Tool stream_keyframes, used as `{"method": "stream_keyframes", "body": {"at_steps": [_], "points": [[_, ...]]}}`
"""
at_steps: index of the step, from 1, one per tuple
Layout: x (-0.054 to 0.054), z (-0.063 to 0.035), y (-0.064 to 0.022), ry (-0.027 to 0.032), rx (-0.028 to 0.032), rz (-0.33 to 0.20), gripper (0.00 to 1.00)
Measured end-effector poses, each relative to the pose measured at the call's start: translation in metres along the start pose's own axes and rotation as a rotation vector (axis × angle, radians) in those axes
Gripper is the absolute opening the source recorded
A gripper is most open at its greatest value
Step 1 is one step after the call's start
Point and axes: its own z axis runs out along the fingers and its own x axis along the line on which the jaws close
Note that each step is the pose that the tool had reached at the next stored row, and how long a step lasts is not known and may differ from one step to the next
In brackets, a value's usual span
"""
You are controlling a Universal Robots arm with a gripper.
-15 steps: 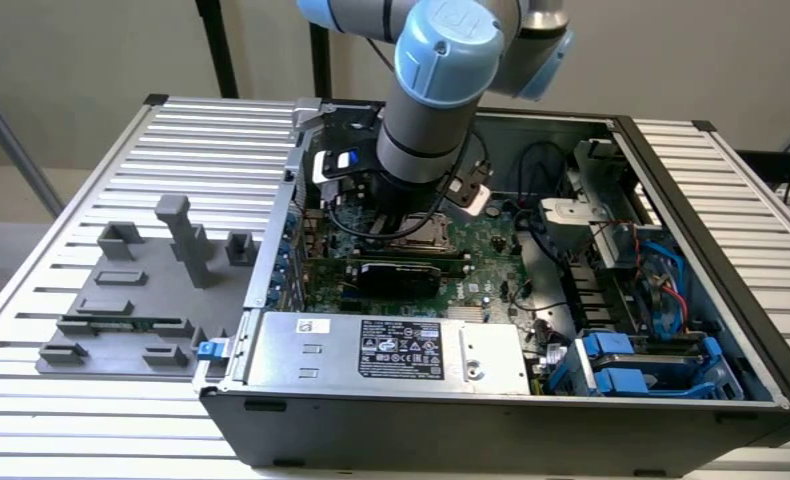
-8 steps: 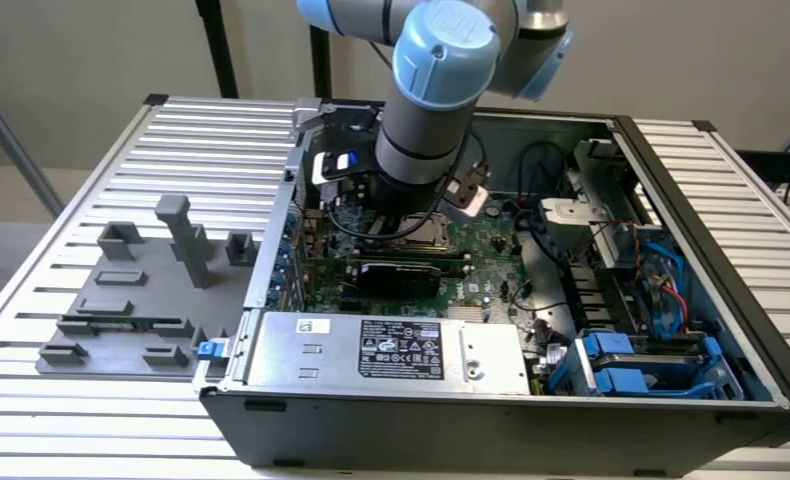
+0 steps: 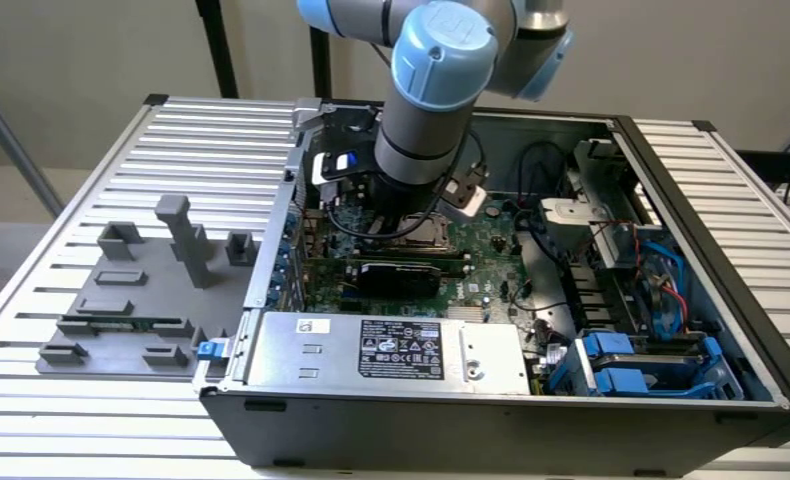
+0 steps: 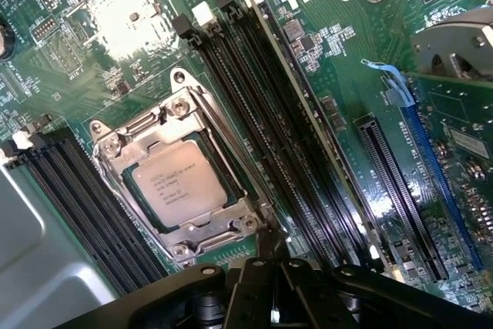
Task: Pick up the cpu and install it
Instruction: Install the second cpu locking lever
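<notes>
We are holding our black pincer (image 4: 266, 263) closed and empty just above the green motherboard (image 4: 362, 75), its tips sitting at the edge of the silver metal socket frame (image 4: 185, 182) in the lower centre of the wrist frame. The cpu (image 4: 176, 184), a small flat square chip with a silvery-white top, is lying seated inside that frame in the lower left of the wrist picture, so we judge the placing step to be done and the pincer to be closed because it is carrying nothing. In the exterior view our grey and blue arm (image 3: 429, 110) is reaching straight down into the open black computer case (image 3: 715, 300) at the centre of the frame, keeping vertical, we judge, to clear the long black memory slots (image 4: 269, 144) beside the socket. The case is resting on the ribbed metal table (image 3: 48, 250).
</notes>
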Motion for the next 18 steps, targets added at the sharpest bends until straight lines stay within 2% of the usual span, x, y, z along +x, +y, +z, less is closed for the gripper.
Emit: {"method": "stream_keyframes", "body": {"at_steps": [5,12,18], "points": [[0.0,-0.0015,-0.0005,-0.0013,-0.0008,0.0,0.11],[0.003,-0.0156,-0.0038,-0.0016,-0.0003,0.0,0.11],[0.003,-0.0163,-0.0039,-0.0012,0.0001,0.0,0.11]]}}
